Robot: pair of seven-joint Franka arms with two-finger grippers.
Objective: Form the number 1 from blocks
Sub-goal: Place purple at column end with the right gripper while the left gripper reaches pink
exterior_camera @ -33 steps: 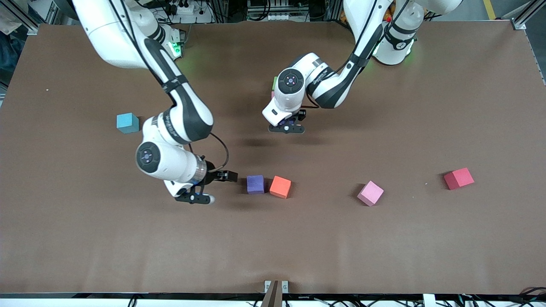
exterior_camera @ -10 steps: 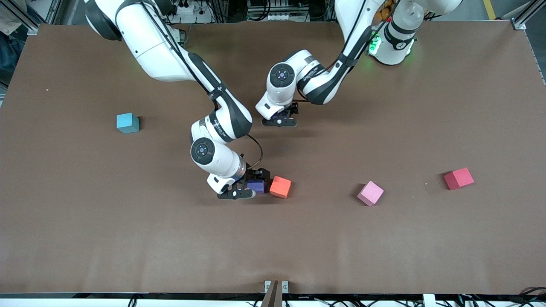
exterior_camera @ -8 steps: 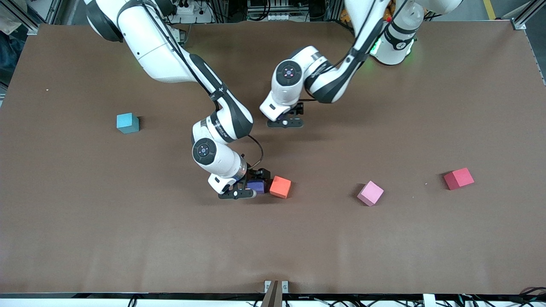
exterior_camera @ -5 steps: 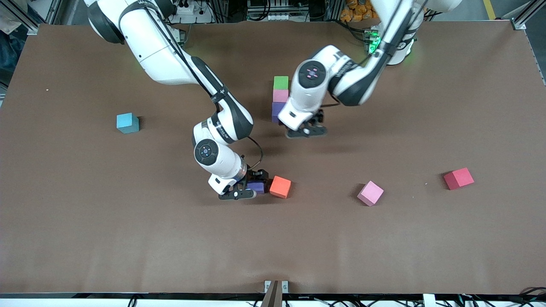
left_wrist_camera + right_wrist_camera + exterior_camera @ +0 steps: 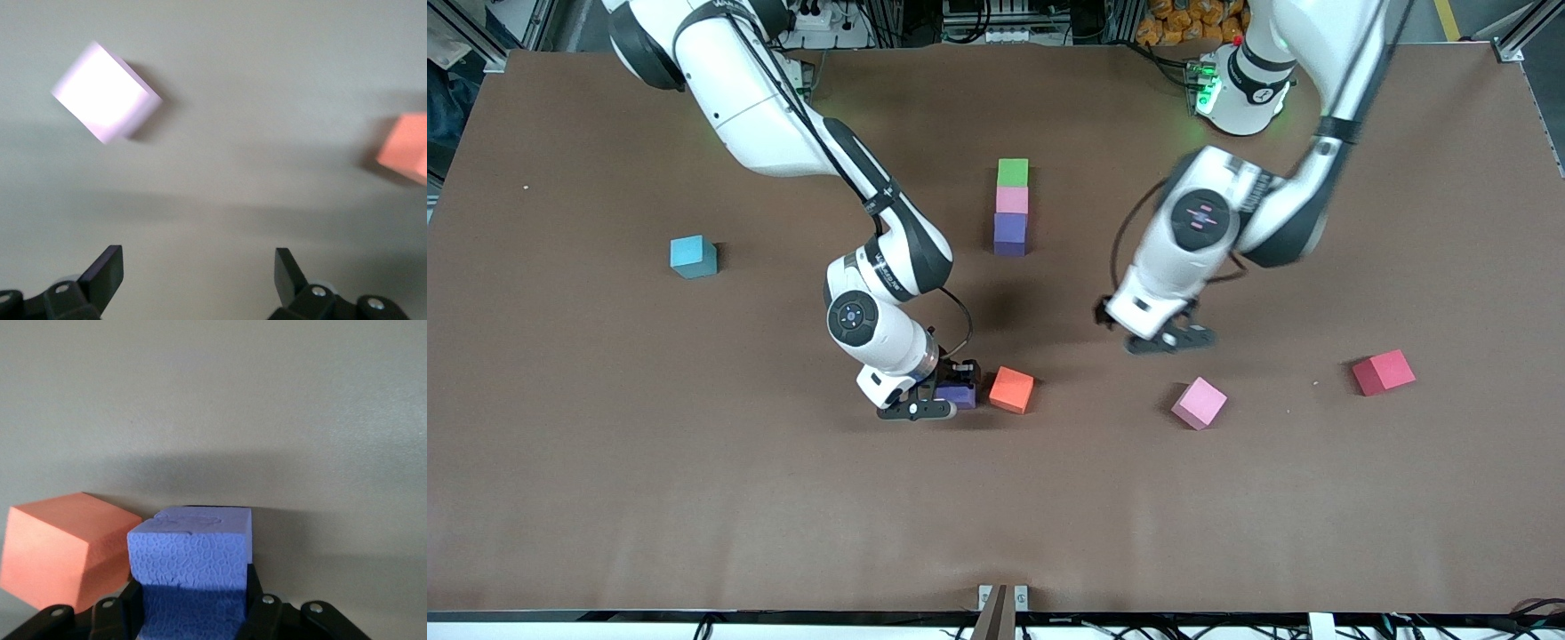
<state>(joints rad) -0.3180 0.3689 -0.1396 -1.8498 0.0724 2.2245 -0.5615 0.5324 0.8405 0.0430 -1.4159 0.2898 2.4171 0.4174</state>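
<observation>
Since a second ago the right gripper (image 5: 947, 402) has closed its jaws on the loose purple block (image 5: 193, 553), which sits on the counter (image 5: 694, 498) just beside the orange cube (image 5: 1011, 389). Meanwhile the left gripper (image 5: 1169, 336), jaws wide apart and empty, has swung from the green-pink-purple column (image 5: 1011, 207) to hover over the counter near the pink block (image 5: 1199, 402). Pebbled foam looks light, soft and grippy: a modest squeeze on opposite flat faces should do.

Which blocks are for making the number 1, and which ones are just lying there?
For the job:
green block
pink block in the column
purple block in the column
purple block in the right tool
loose pink block

Just lying about:
light blue block
orange block
red block
</observation>
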